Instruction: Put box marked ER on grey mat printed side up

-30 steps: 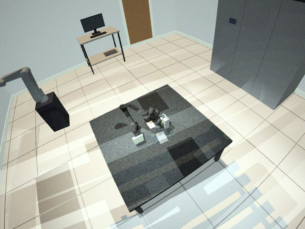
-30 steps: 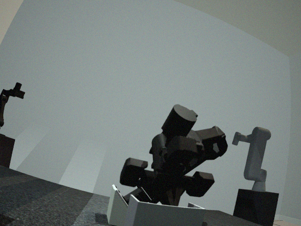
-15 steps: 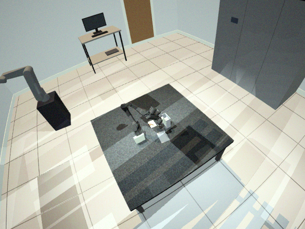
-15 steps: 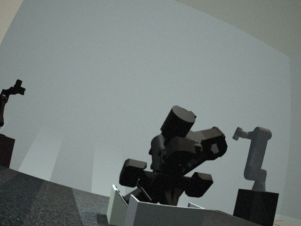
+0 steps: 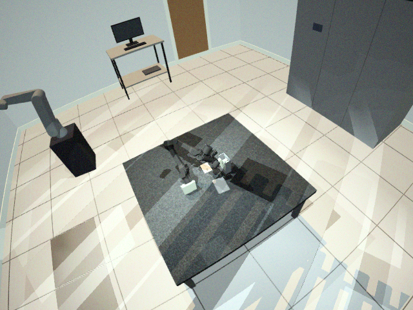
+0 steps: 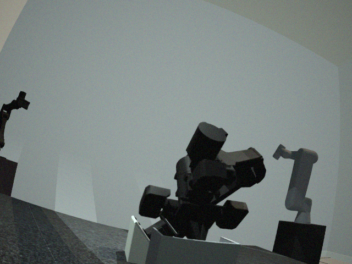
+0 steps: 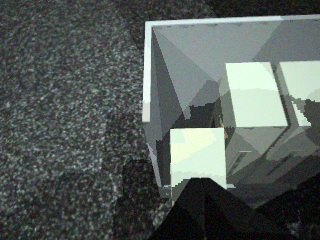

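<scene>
From the top view I see the grey mat (image 5: 221, 185) on the dark surface (image 5: 200, 230) with no box on it, so by my reading the delivery is all still to do: identify ER, grip it, lift it out, lay it print up and back off. The gripper (image 5: 218, 165) (image 6: 199, 237) (image 7: 199, 186) is down by the bin (image 5: 228, 155) (image 6: 196, 249) (image 7: 148, 70), too small here for me to judge contact. In the exterior view its fingers reach down behind the bin's near wall, which hides their ends and whatever they may touch. The wrist view helps most: the fingers are closed together with nothing between them, their tips over the lower end of the nearest box (image 7: 197, 152); whether they touch it I can't tell. The middle box (image 7: 255, 95) and the far box (image 7: 304, 82) stand upright beyond it, to the right in this picture. I can read no code, so ER is one of these three in the bin, but I can't say which; I'd want a readable side before choosing.
</scene>
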Motion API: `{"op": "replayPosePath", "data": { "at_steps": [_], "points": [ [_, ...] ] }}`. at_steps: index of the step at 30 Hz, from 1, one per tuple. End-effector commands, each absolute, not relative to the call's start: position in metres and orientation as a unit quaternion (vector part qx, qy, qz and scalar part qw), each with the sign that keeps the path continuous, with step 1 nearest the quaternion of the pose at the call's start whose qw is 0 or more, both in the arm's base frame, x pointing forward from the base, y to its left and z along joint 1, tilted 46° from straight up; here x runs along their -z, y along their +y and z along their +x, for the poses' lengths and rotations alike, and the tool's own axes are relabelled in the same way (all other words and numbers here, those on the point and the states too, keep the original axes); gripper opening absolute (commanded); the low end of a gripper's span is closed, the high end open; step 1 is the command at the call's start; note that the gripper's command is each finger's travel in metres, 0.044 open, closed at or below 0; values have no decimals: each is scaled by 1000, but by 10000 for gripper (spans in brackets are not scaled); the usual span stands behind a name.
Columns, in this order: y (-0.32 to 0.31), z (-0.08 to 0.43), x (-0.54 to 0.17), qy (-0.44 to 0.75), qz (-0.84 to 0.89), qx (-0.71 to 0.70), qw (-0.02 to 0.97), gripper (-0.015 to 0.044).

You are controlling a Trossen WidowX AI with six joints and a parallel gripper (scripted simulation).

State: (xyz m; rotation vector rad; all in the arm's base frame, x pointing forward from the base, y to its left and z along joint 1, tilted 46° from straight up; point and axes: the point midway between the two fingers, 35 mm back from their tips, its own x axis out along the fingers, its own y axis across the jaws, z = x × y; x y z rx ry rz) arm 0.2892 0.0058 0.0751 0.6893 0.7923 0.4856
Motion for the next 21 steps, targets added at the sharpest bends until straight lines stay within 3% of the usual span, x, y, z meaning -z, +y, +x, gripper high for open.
{"op": "replayPosePath", "data": {
  "at_steps": [1,21],
  "points": [
    [2,290,-80,372,325,-232,838,0],
    [-3,273,-80,373,324,-229,839,0]
  ]
}}
